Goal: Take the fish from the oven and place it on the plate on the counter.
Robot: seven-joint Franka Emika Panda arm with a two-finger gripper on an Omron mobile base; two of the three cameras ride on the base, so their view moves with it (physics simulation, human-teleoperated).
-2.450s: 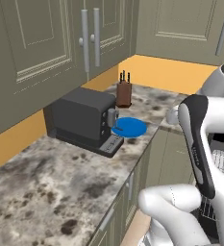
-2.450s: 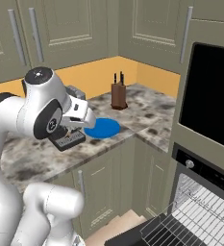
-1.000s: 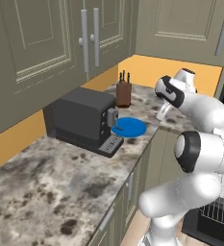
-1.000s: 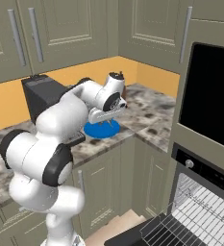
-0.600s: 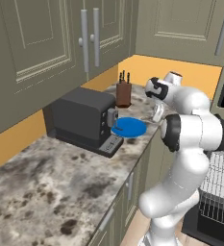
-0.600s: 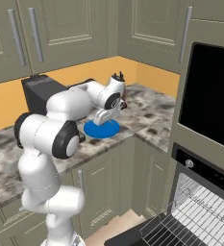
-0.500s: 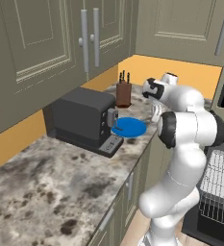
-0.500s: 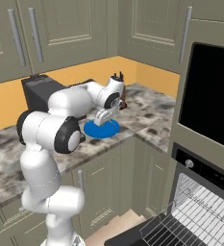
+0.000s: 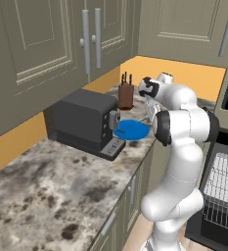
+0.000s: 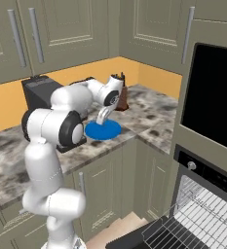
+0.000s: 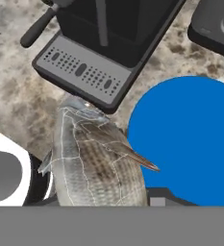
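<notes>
Even, bright rendered light throughout; soft shadow under the coffee machine (image 9: 88, 122); no glare, slight softness, nothing blurred by motion.

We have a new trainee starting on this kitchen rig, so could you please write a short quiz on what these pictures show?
1. True or false: the fish already lies flat on the plate.
2. Which stands nearest the plate? A) a coffee machine B) a kettle C) a bread bin
3. Fill in: the oven door hangs ____, with a wire rack pulled out.

Key
1. False: the gripper holds the fish above the counter, beside the plate's edge.
2. A
3. open
</notes>
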